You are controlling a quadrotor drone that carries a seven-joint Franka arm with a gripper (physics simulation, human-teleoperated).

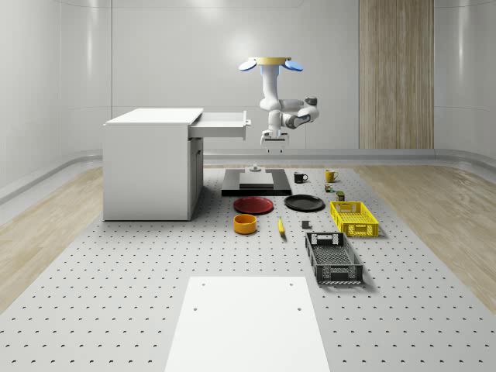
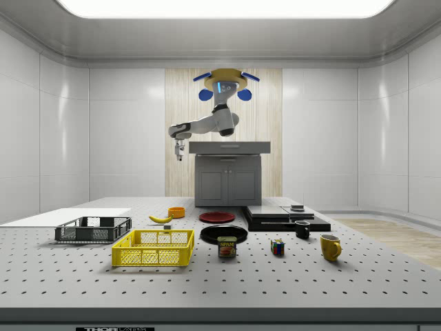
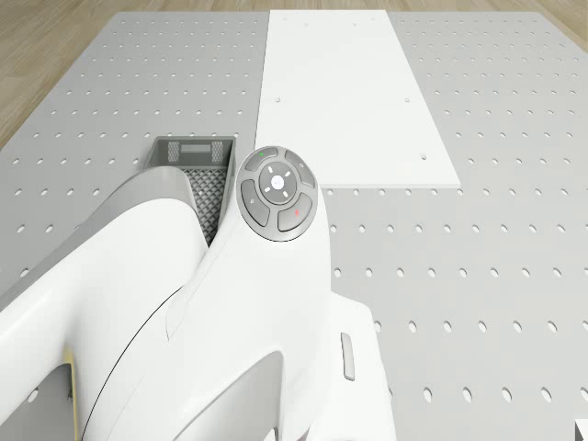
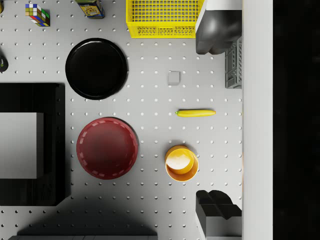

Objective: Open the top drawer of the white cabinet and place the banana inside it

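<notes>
Perforated grey table (image 1: 116,294) fills a white-panelled room, banana (image 1: 280,226) on it.

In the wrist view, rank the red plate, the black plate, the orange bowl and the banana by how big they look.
Largest to smallest:
1. red plate and black plate, which look about alike, so I won't rank them
2. orange bowl
3. banana, slightly longer than the bowl is wide but far thinner

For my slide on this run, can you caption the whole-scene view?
Ceiling-mounted robot arm beside the white cabinet, its top drawer open, gripper hanging high above the banana.
</notes>
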